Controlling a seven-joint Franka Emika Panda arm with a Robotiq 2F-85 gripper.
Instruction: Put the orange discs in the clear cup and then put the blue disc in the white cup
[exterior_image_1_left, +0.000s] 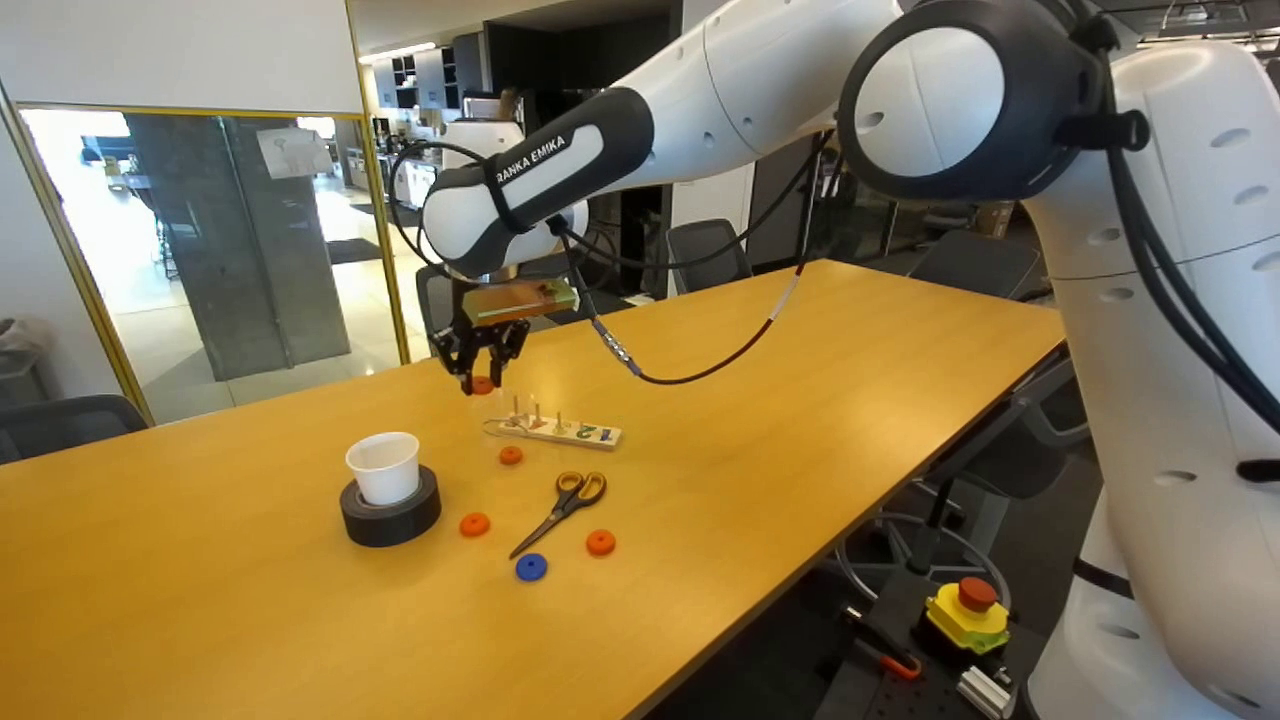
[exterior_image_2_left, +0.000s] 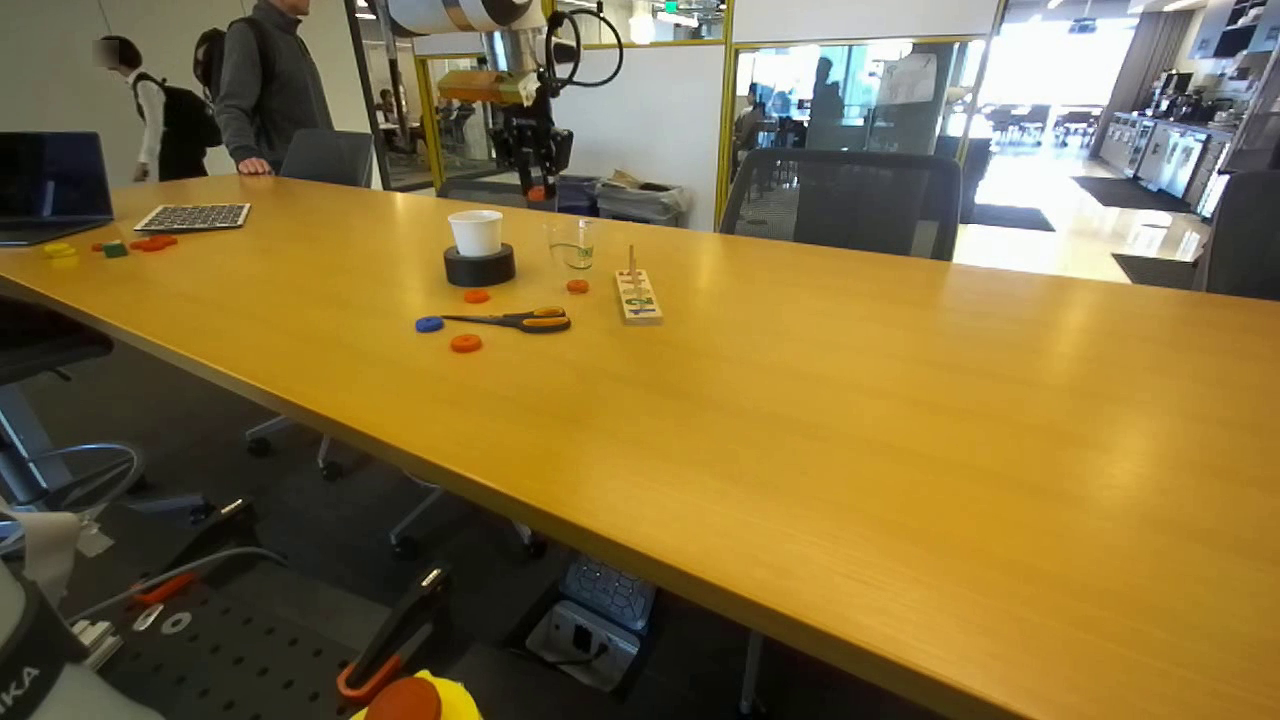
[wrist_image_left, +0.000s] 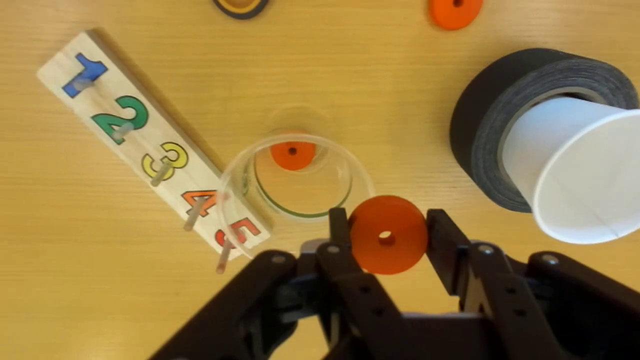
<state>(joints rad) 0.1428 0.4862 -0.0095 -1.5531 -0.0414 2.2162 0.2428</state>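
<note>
My gripper (wrist_image_left: 388, 220) is shut on an orange disc (wrist_image_left: 387, 255) and holds it in the air; both exterior views show the gripper (exterior_image_1_left: 482, 384) (exterior_image_2_left: 537, 188) above the table. In the wrist view the held disc overlaps the lower right rim of the clear cup (wrist_image_left: 303, 216), which stands upright and shows faintly in an exterior view (exterior_image_2_left: 575, 258). An orange disc (exterior_image_1_left: 511, 455) lies inside the clear cup. Two more orange discs (exterior_image_1_left: 475, 524) (exterior_image_1_left: 600, 543) lie near the blue disc (exterior_image_1_left: 532, 567), which is outside the wrist view. The white cup (exterior_image_1_left: 386, 468) stands upright, empty as seen in the wrist view (wrist_image_left: 595, 175).
A black tape roll (exterior_image_1_left: 391, 522) surrounds the white cup's foot. A numbered peg board (wrist_image_left: 120, 117) stands close to the clear cup. Scissors (exterior_image_1_left: 565, 500) lie among the discs. A laptop (exterior_image_2_left: 50, 185) and coloured pieces (exterior_image_2_left: 155, 243) are farther along the table.
</note>
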